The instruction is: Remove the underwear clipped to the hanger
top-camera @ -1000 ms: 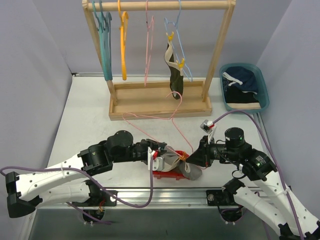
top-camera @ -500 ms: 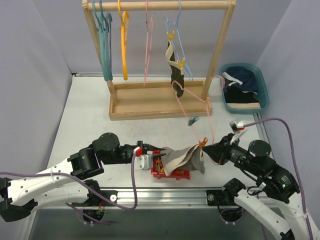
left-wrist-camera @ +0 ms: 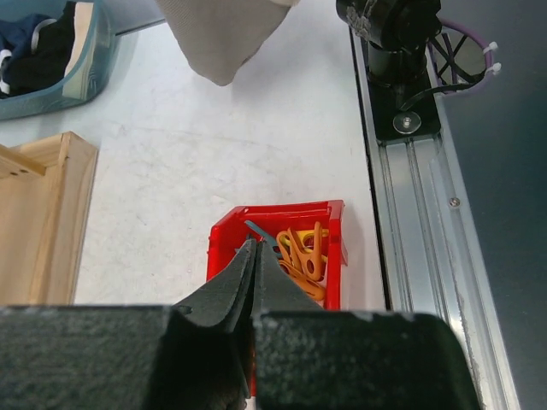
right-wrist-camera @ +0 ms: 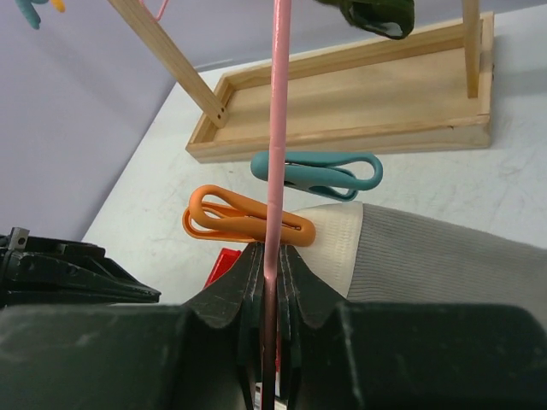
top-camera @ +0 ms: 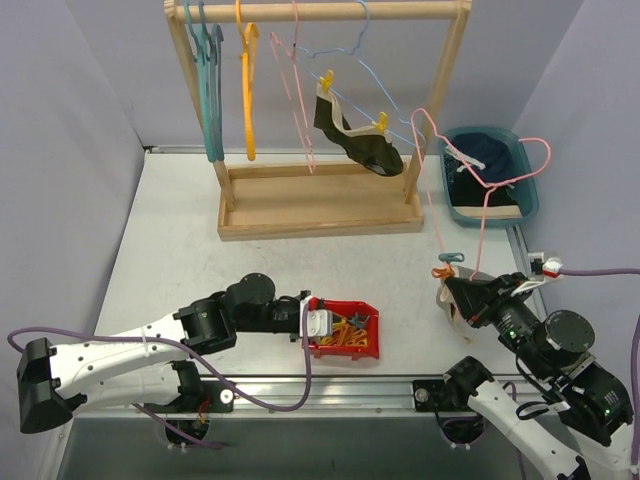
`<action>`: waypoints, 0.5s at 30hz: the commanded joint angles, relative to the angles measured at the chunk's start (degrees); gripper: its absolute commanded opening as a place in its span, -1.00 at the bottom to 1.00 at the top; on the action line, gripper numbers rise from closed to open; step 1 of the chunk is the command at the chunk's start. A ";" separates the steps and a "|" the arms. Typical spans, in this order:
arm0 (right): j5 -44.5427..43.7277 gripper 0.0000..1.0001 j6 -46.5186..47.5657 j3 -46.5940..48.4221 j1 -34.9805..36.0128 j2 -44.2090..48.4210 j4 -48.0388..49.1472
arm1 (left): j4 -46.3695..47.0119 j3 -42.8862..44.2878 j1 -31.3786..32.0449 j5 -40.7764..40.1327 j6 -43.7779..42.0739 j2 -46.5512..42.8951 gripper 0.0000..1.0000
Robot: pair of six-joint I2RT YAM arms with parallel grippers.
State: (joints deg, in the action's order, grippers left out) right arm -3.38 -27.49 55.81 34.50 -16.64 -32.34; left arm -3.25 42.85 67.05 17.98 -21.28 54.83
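**Right wrist view: pink hanger clamped, grey brief clipped to it**

Right wrist view shows the right gripper (right-wrist-camera: 270,252) shut tight on the wire of the pink hanger (right-wrist-camera: 277,128). Just beyond the fingers, an orange clip (right-wrist-camera: 248,224) and a teal clip (right-wrist-camera: 320,171) sit on that wire. The grey brief (right-wrist-camera: 427,256) hangs at the lower right of the frame, its pale waistband under the orange clip.

In the left wrist view, the left gripper (left-wrist-camera: 250,249) has its jaws pressed together on nothing, over the red bin (left-wrist-camera: 278,210) of orange clips.

Farther back, at top centre of the top view, the dark brief (top-camera: 365,150) hangs tilted in the wooden rack (top-camera: 320,215), held by yellow clips (top-camera: 325,80). At upper right, the navy brief (top-camera: 487,152) lies in the teal basket (top-camera: 528,190).
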 commanded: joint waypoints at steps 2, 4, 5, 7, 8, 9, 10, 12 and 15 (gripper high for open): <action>3.03 -1.00 0.77 0.26 0.13 -3.30 1.40 | 6.85 0.13 0.28 -0.75 1.33 -2.17 -0.94; 6.18 -1.00 1.47 -0.26 0.22 -3.92 0.70 | 6.33 1.44 0.28 -1.54 0.89 -3.14 -0.94; 8.19 -1.00 1.47 -0.53 0.30 -4.71 0.35 | 5.02 2.06 0.28 -1.80 0.10 -3.41 -0.94; 10.92 -1.00 2.26 -1.31 0.22 -5.50 -0.27 | 3.95 3.29 0.19 -2.94 -0.87 -3.76 -0.91; 13.63 -1.00 2.61 -1.49 0.22 -6.37 -0.79 | 3.43 4.42 0.28 -3.56 -1.57 -3.76 -0.90; 14.36 -1.00 2.79 -1.50 0.22 -6.73 -1.23 | 3.42 4.87 0.19 -3.65 -2.10 -3.85 -0.87; 15.49 -1.00 3.05 -1.67 0.22 -7.00 -1.67 | 3.33 5.14 0.28 -3.91 -2.36 -3.68 -0.71; 20.48 -1.00 3.75 -2.20 0.22 -8.22 -2.55 | 3.51 5.49 0.28 -4.79 -2.45 -3.59 -0.59; 26.21 -1.00 4.46 -3.34 0.30 -9.72 -2.99 | 6.58 4.44 0.28 -5.23 -2.10 -2.80 -0.24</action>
State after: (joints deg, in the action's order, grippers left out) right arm 13.76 -24.95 53.10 34.54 -24.64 -36.32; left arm -0.84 45.89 67.05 14.09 -23.22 51.92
